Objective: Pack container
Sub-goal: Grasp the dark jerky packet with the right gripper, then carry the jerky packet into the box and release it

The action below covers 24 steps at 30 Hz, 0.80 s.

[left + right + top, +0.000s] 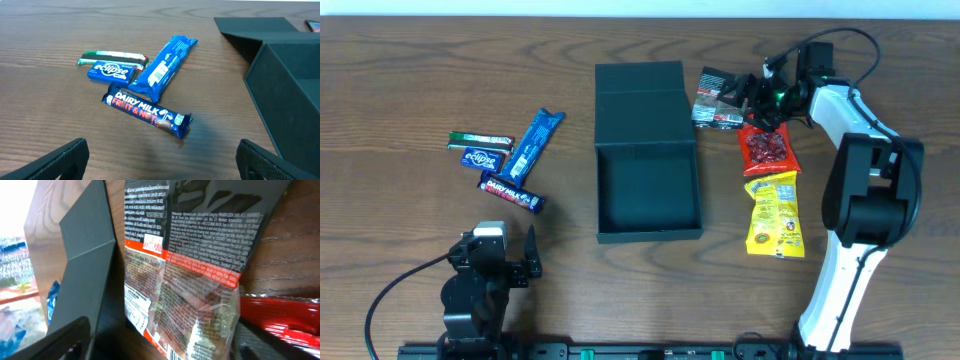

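Observation:
The dark green-grey container (648,190) stands open at the table's middle, its lid (642,105) lying flat behind it; the box is empty. It also shows in the left wrist view (290,95) and the right wrist view (85,265). My right gripper (752,100) is open, with its fingers on either side of a black-and-clear snack packet (718,98) right of the lid; in the right wrist view the gripper (160,340) straddles the packet (190,270). My left gripper (505,262) is open and empty near the front left (162,160).
Left of the box lie a Dairy Milk bar (147,112), a blue packet (165,65), an Eclipse pack (111,71) and a green bar (112,56). Right of the box lie a red packet (768,148) and a yellow packet (774,213).

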Each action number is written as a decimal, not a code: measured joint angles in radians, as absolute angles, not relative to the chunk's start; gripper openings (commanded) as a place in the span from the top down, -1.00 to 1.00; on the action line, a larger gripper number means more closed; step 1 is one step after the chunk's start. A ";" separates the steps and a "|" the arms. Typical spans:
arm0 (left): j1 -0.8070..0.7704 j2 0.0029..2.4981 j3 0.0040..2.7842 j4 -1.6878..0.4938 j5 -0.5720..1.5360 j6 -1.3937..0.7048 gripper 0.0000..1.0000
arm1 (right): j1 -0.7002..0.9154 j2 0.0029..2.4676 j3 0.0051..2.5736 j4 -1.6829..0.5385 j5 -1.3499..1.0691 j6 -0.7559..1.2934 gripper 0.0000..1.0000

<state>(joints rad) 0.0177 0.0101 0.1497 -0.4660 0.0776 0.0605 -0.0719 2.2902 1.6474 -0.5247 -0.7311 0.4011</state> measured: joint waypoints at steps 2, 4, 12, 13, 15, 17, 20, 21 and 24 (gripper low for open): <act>0.018 0.010 0.150 -0.466 0.078 0.060 -0.91 | -0.072 2.296 1.647 -0.519 -0.730 0.409 -0.27; 0.018 0.010 0.150 -0.466 0.078 0.060 -0.91 | -0.072 2.302 1.647 -0.514 -0.725 0.414 0.02; 0.018 0.010 0.150 -0.466 0.078 0.060 -0.91 | -0.060 2.311 1.647 -0.502 -0.717 0.428 0.91; 0.018 0.010 0.150 -0.466 0.078 0.060 -0.91 | -0.057 2.311 1.647 -0.502 -0.717 0.430 0.97; 0.018 0.010 0.150 -0.466 0.078 0.060 -0.90 | -0.056 2.311 1.648 -0.503 -0.718 0.433 0.97; 0.018 0.010 0.150 -0.466 0.078 0.060 -0.91 | -0.054 2.311 1.652 -0.504 -0.718 0.433 0.97; 0.018 0.010 0.150 -0.466 0.078 0.060 -0.91 | -0.054 2.315 1.678 -0.524 -0.717 0.434 0.98; 0.018 0.010 0.150 -0.466 0.078 0.060 -0.91 | -0.054 2.317 1.691 -0.538 -0.717 0.433 0.97; 0.018 0.010 0.150 -0.466 0.078 0.060 -0.91 | -0.054 2.317 1.762 -0.633 -0.713 0.427 0.98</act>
